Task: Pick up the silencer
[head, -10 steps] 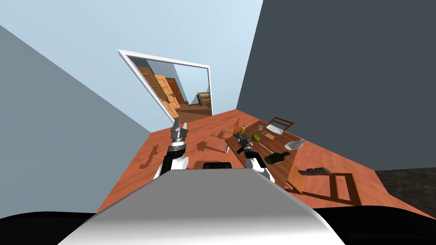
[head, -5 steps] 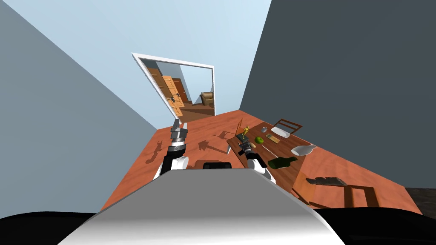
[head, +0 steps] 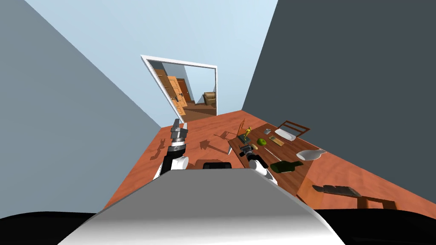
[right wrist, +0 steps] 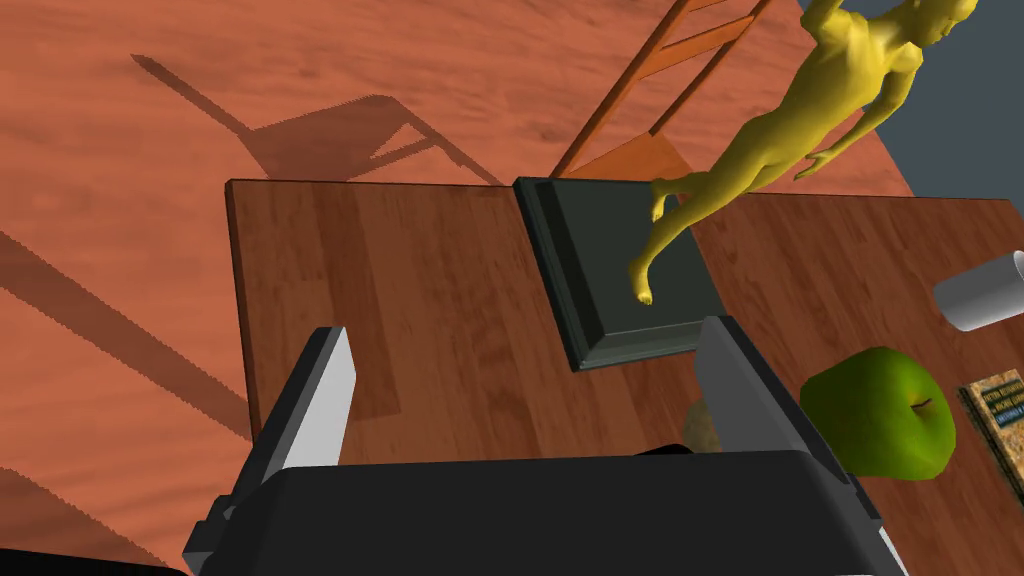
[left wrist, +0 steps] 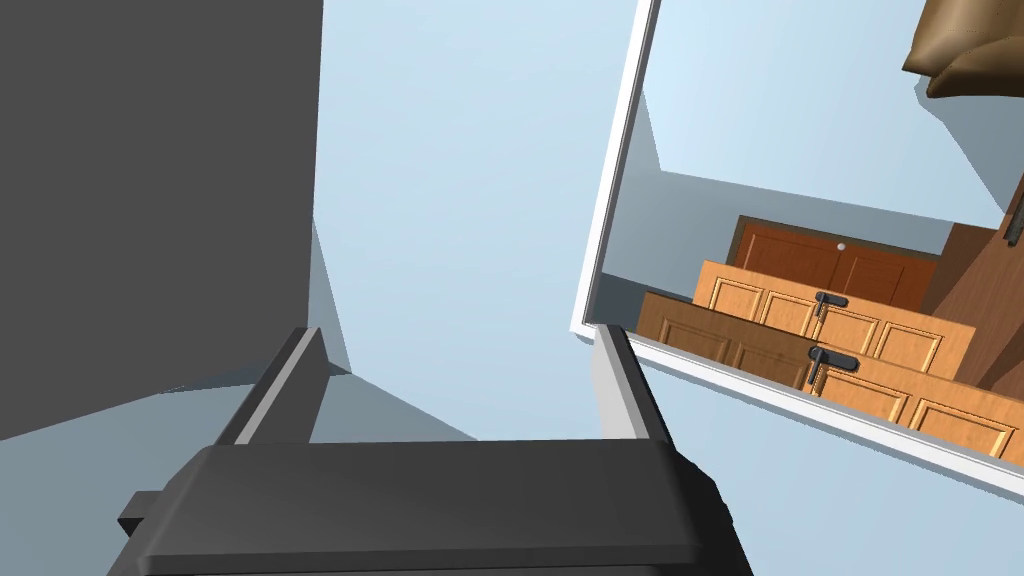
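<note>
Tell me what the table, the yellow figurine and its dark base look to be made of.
Table: wood, going by the brown grain in plank strips, matte. Figurine: uniform yellow with soft shading, maybe painted or gilded metal; cannot tell. Base: dark grey-green, smooth, stepped rim; stone or plastic, unclear.

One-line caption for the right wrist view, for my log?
Right gripper, open, above the wooden table, facing a yellow figurine on a dark base, with a green apple nearby.
</note>
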